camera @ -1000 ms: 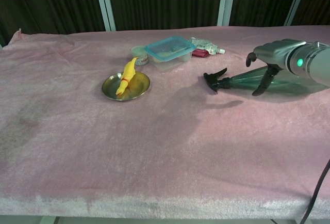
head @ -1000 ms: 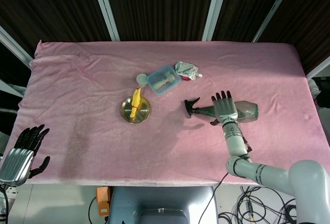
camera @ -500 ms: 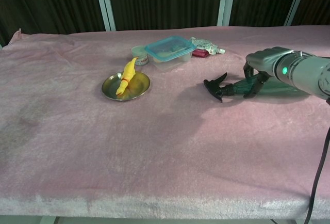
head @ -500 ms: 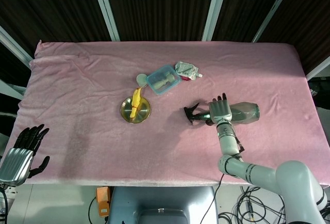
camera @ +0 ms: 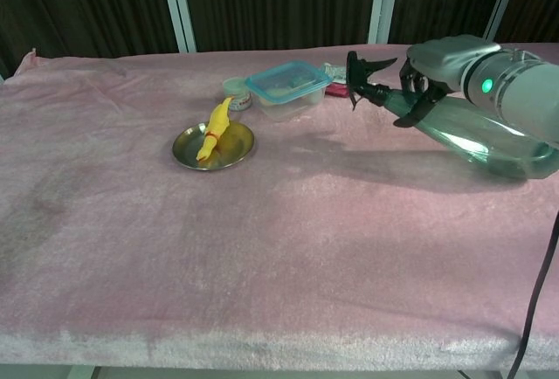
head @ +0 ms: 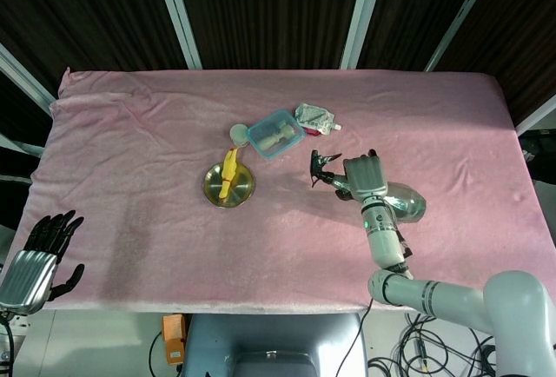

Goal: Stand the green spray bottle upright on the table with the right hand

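Holding one green spray bottle [camera: 454, 126] tilted: right hand [camera: 437, 63] | nothing: left hand

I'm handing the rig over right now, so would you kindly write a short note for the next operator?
Right hand: grips the green spray bottle near its neck, with the nozzle end lifted clear of the table.
Left hand: holds nothing, fingers apart, by the table's near left corner.
Bottle: tilted, nozzle up toward the lidded box, base low at the right; whether the base touches the cloth is not clear.
Done: bottle grasped and partly raised.
Left: bring it fully upright on its base, check it stands, then release.
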